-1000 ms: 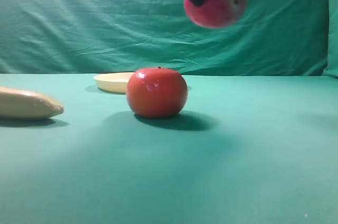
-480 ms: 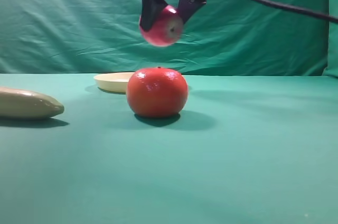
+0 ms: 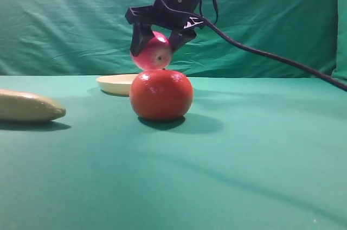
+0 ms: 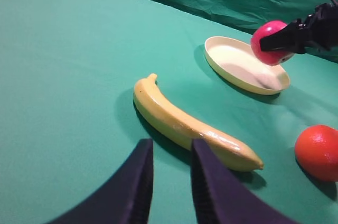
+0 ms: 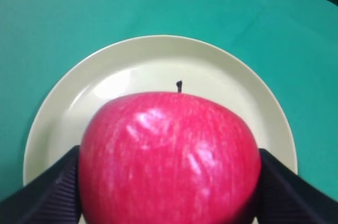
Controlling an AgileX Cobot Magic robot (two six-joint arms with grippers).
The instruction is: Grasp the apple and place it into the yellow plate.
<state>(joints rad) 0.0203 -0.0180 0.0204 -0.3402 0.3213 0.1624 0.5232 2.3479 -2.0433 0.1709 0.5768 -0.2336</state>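
You're looking at the apple (image 5: 169, 158) clamped in the right gripper (image 3: 157, 45), one dark finger pressing each side, and it's hanging in the air over the yellow plate (image 5: 158, 55). The right wrist view is giving you what the others aren't: the apple is sitting directly above the plate's bowl, stem showing at the top, plate rim ringing it on three sides. It isn't showing you how far above the plate the apple is. The exterior high view is showing that gap loosely: the apple (image 3: 152, 52) is hanging above the table, with the plate (image 3: 115, 84) lower and behind. That view is also misleading you, since the orange-red fruit (image 3: 161, 94) is sitting in front and hiding the plate's right part, so the apple looks like it's just above that fruit. The left wrist view is clearing that up: the apple (image 4: 272, 42) is over the plate's (image 4: 240, 68) far edge, and the orange-red fruit (image 4: 318, 151) is lying well apart, nearer the camera.

The left gripper (image 4: 169, 182) is hovering near the banana (image 4: 185, 123), fingers slightly apart, holding nothing. A black cable (image 3: 271, 59) is trailing from the right arm.

Count: one apple, one plate, one orange-red fruit, one banana, two grippers.
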